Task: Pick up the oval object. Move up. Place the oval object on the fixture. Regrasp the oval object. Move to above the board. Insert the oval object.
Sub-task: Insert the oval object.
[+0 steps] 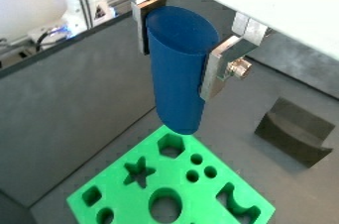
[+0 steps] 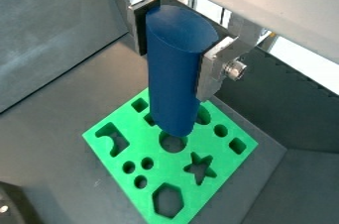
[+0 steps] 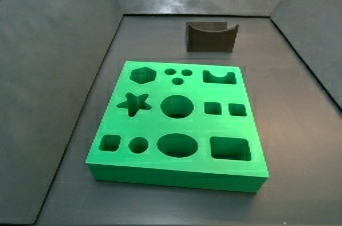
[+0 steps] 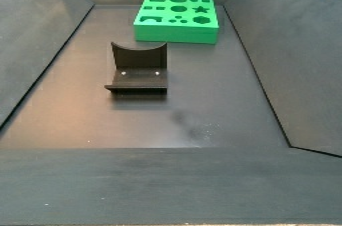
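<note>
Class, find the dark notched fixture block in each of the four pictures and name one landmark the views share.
Wrist view: dark notched fixture right of the pincer gripping the blue oval peg.
Wrist view: partly visible at the lower-left corner.
Side view: fixture behind the board.
Side view: fixture at centre-left.
Shared landmark: bright green cut-out board.

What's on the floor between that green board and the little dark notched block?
Nothing: in both side views, bare dark floor separates the board from the fixture. The gripper holds the oval object above the board.
</note>
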Robot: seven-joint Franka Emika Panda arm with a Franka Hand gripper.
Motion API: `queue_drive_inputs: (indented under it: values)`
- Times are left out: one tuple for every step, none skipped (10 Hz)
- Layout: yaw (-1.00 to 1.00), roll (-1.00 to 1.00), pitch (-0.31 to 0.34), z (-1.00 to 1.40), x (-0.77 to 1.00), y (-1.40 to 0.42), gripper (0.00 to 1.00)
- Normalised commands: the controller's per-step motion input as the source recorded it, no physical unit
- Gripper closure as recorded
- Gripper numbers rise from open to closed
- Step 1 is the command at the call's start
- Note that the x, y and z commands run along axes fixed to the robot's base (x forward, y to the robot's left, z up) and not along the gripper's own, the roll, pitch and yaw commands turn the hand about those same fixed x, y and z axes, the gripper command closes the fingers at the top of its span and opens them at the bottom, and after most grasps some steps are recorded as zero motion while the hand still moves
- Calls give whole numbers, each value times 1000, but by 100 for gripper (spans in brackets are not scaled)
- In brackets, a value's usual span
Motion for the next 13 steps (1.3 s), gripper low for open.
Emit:
queue_drive_inputs:
  values:
    - [189, -26, -137, -386, 0, -337, 100]
    - [166, -17, -133, -414, 0, -386, 100]
    - [131, 0, -137, -431, 0, -466, 100]
    - [91, 0, -120, -469, 46, -503, 100]
    - [46, 0, -103, -477, 109, -491, 100]
    - [11, 0, -67, -477, 240, -429, 100]
    - [0, 0, -56, -523, 217, -377, 100]
    - [0, 9, -81, -577, 100, -346, 100]
    - [0, 0, -111, -623, 0, -249, 100]
    - [0, 0, -91, -609, 0, -209, 100]
    - [0, 0, -93, -569, -51, -263, 100]
    - [11, 0, -91, -517, 0, -269, 100]
    - [43, 0, -74, -489, 0, -289, 100]
